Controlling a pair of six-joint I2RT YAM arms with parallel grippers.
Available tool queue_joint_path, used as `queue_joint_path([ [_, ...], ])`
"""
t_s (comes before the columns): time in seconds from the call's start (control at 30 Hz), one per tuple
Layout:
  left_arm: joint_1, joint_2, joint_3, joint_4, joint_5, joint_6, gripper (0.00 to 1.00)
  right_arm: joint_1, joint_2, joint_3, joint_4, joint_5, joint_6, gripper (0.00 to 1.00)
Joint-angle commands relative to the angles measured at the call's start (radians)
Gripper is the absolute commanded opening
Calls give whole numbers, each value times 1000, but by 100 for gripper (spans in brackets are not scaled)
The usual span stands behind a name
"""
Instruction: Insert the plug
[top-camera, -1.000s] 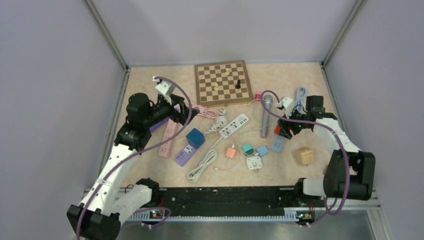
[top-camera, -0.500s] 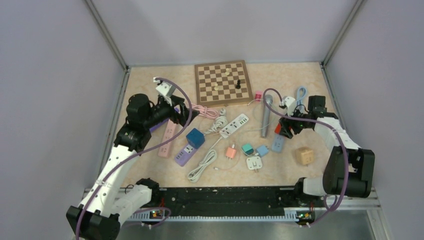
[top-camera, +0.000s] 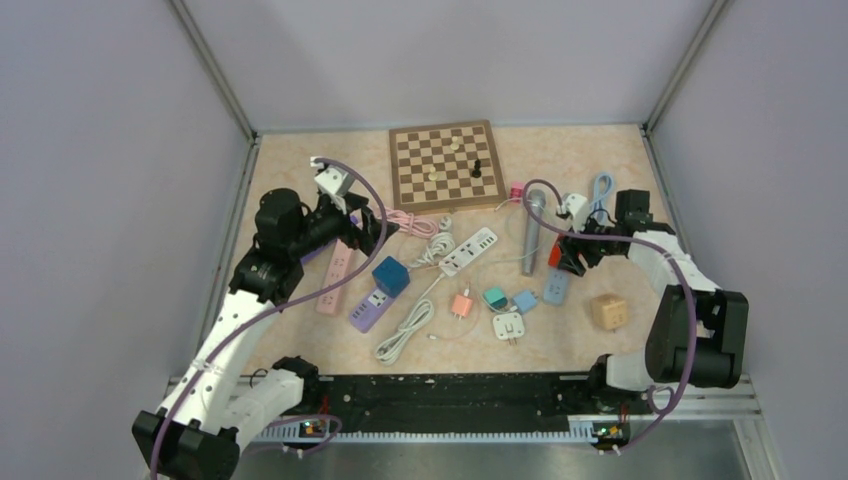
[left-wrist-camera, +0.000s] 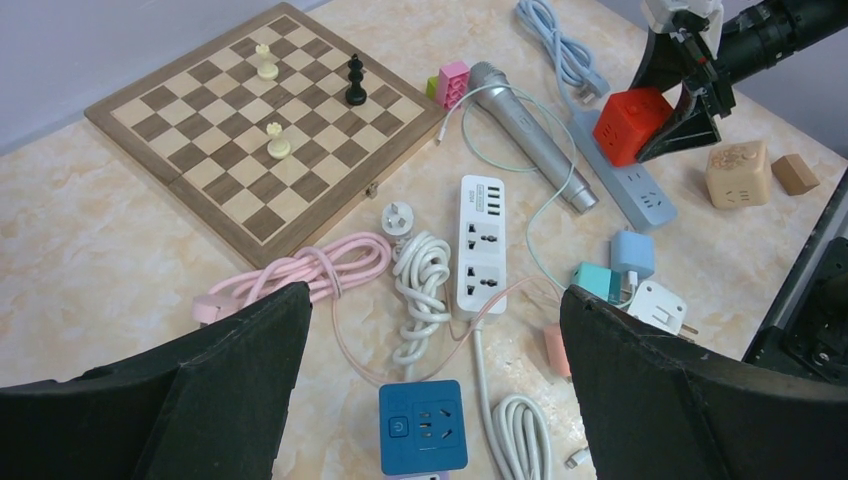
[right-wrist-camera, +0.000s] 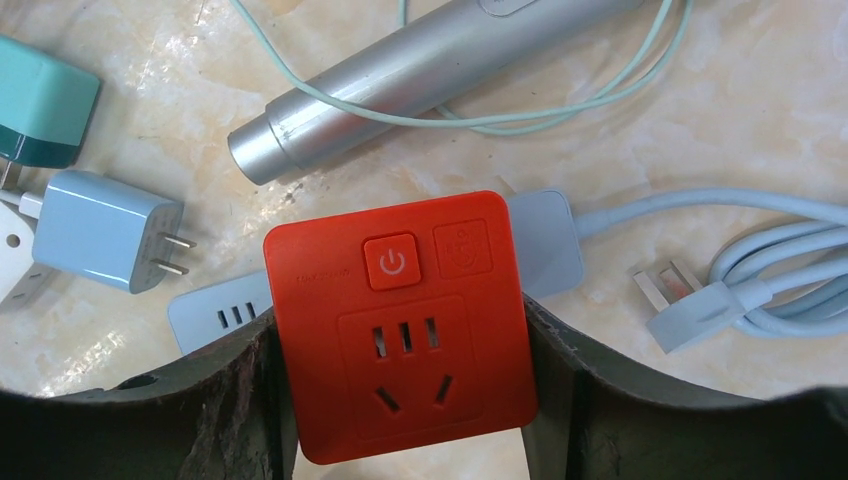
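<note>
The right end effector (right-wrist-camera: 400, 400) is clamped on the red cube plug (right-wrist-camera: 405, 300), one finger against each side, socket face and power button turned up toward the wrist camera. The cube sits directly over the grey-blue power strip (right-wrist-camera: 545, 245) at the right of the tabletop, covering the strip's middle so that only its two ends show. The silver microphone (right-wrist-camera: 420, 75) lies just to the left of the strip, and a light blue charger (right-wrist-camera: 105, 245) lies to the left of the strip. The left end effector (left-wrist-camera: 430, 300) hangs with its fingers wide apart over the left group of strips, holding nothing.

The step in hand looks like lining up and seating the cube. Its prongs are hidden underneath, so I cannot tell whether they are in the slots yet. In the left wrist view the cube appears slightly tilted. The next move probably calls for levelling it, matching prongs to a socket, then pressing straight down without sliding the unsecured strip
</note>
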Motion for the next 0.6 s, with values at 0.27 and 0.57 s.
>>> queue_joint_path([
  [0.27, -8, -35, -31, 28, -27, 22, 99, -14, 40, -169, -26, 144, -62, 0],
  [0.57, -8, -29, -54, 69, -14, 0, 99, -70, 69, -69, -17, 3, 31, 0],
])
